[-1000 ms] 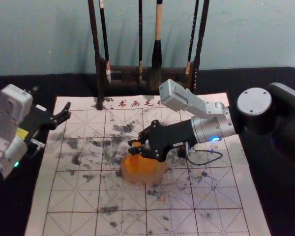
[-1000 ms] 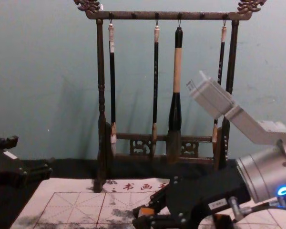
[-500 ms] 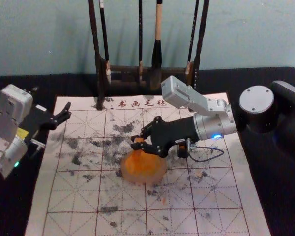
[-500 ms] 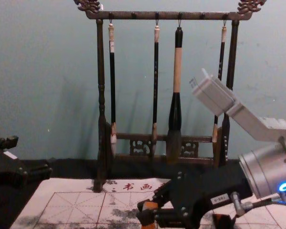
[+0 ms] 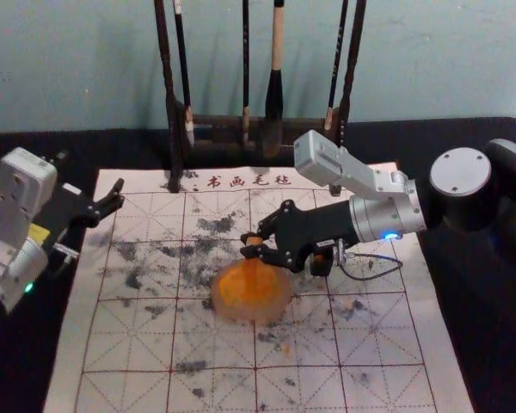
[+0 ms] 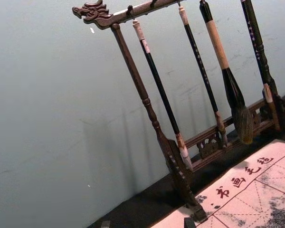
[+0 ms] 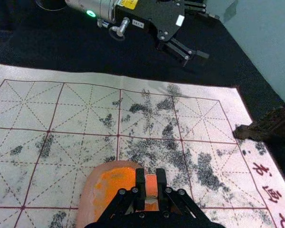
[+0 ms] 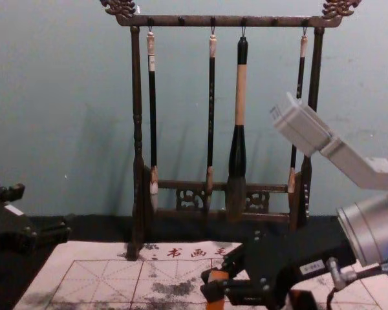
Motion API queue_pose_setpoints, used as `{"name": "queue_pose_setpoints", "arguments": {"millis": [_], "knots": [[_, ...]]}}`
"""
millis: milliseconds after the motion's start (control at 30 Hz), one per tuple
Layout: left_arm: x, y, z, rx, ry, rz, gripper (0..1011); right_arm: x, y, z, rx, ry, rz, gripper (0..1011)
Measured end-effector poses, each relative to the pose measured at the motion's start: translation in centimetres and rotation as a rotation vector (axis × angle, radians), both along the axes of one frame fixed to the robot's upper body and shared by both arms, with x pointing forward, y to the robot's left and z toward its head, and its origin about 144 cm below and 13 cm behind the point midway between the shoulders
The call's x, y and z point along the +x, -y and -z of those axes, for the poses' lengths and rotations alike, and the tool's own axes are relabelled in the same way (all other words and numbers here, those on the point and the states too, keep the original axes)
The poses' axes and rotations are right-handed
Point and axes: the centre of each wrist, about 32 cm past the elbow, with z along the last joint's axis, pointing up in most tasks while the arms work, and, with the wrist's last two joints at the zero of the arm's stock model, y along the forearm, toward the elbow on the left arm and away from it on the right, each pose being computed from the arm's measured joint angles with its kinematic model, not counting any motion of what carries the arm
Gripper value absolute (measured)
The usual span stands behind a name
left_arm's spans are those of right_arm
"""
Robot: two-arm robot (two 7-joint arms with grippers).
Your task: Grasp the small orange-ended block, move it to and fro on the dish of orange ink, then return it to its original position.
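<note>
Grasping block [image 7: 151, 184] with right gripper [image 5: 248, 244], mid-frame, at dish [image 5: 281, 301]. Probably partway through inking, with return undone. Left gripper [image 5: 118, 196] parked, spread, frame left.

Brush rack [image 8: 194, 21] at 12 o'clock, four brushes [image 8: 152, 97] hanging; the thick one [image 8: 239, 97] third counting from the 9 o'clock side. Gridded mat [image 5: 67, 379]: dark smudges, red characters [image 5: 248, 181] toward 12. Small dark block [image 5: 321, 264] toward 2 o'clock from mat centre.
</note>
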Motion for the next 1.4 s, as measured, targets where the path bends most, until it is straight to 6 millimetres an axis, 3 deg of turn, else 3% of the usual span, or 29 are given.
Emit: {"name": "queue_pose_setpoints", "arguments": {"millis": [900,1400], "knots": [[0.0,0.0,0.0,0.000,0.000,0.000,1001,-1.6,2.1,0.1,0.006,-0.003,0.005,136],[0.0,0.0,0.0,0.000,0.000,0.000,1001,-2.4,1.8,0.4,0.019,-0.018,-0.021,136]]}}
